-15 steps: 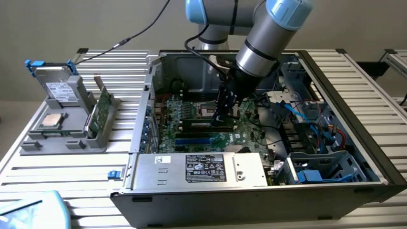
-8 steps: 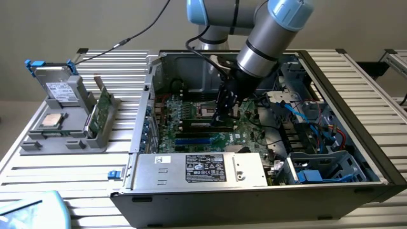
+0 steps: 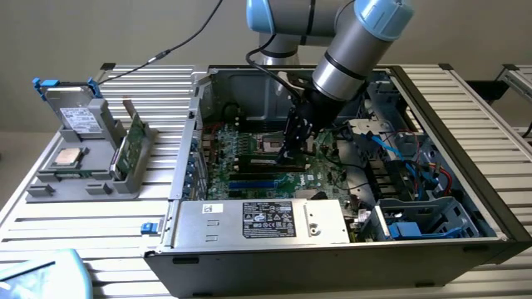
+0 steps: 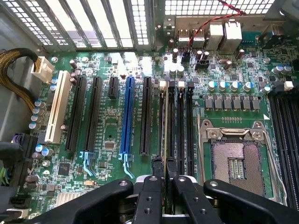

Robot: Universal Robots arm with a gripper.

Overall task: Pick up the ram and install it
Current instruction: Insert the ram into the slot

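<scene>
The ram (image 4: 166, 121), seen edge-on as a thin pale strip, stands upright over the motherboard (image 4: 107, 135), aligned lengthwise with the black DIMM slot farthest from the CPU socket (image 4: 233, 163) in a bank of parallel memory slots (image 4: 181, 126). The pincer (image 4: 164, 170) is closed on the stick, one finger pressed to each face at its near end. Whether the lower edge has entered the slot cannot be told. The long black and blue expansion slots (image 4: 126, 116) lie on the stick's other side. In the exterior view the pincer (image 3: 293, 146) reaches down into the open computer case (image 3: 490, 205), behind the power supply (image 3: 266, 221). The case sits on a slatted worktop (image 3: 83, 212), with a grey parts holder (image 3: 83, 168) at the exterior view's left. The step in hand appears to be installation, with the pick-up done. Seating would call for keeping the stick square to the slot and pressing straight down evenly.
</scene>
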